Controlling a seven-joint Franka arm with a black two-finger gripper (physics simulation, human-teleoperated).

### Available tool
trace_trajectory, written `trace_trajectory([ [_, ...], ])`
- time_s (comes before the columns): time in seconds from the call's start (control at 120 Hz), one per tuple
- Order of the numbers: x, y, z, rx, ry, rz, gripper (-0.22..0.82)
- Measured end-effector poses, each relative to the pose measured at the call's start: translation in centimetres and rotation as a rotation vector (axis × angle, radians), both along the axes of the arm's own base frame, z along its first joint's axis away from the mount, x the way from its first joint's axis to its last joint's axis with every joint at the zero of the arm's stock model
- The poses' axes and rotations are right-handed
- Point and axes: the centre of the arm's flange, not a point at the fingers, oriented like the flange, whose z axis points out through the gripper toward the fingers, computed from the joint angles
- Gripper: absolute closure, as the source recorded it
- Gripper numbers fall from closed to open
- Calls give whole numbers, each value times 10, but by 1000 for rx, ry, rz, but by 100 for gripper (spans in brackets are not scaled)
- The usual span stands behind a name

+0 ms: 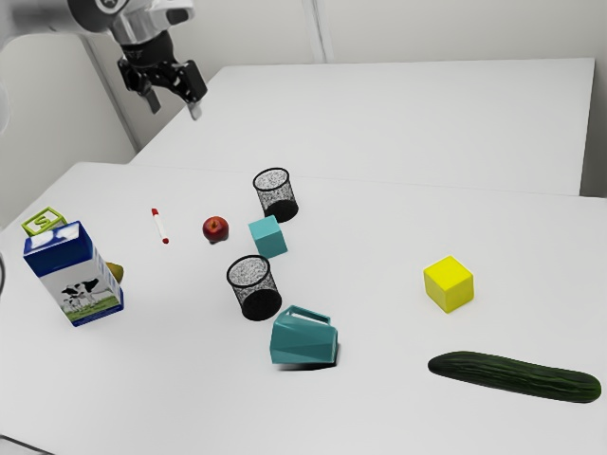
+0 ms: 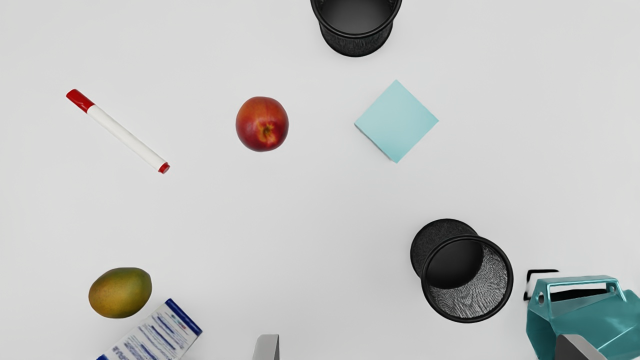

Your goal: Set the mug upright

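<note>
It looks like a lab (pale walls (image 1: 455, 28) behind), with a robot arm (image 1: 142, 28) at a white table (image 1: 180, 379).

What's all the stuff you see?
milk carton: 1, blue and white, exterior view's left
letter block: 1, green and white, behind carton
mango: 1, green-yellow, beside carton
marker: 1, white and red, near apple
apple: 1, red, beside blue block
blue block: 1, light blue, between cups
mesh cups: 2, black, one near mug, one farther off
mug: 1, teal, on its side
yellow block: 1, yellow, near cucumber
cucumber: 1, green, exterior view's right
table: 1, white, underneath
cord: 1, black, exterior view's lower left
arm: 1, white and black, exterior view's upper left
gripper: 1, black, above table, open
</note>
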Motion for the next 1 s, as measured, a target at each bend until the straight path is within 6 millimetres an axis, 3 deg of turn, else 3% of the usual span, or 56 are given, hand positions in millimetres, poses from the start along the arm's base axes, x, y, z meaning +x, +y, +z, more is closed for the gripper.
trace_trajectory([
  [0.1,-5,-1,-6,-32,42,0,0],
  [0.2,-19,7,-46,-157,136,28,0],
  [0.267,-52,17,-86,-273,186,62,0],
  [0.333,-76,22,-138,-399,219,122,0],
  [0.467,-98,-18,-227,-655,244,216,0],
  [0.55,-114,-27,-271,-791,234,309,0],
  [0.742,-150,-26,-326,-899,178,419,0],
  [1.0,-153,-24,-360,-1026,14,510,0],
])
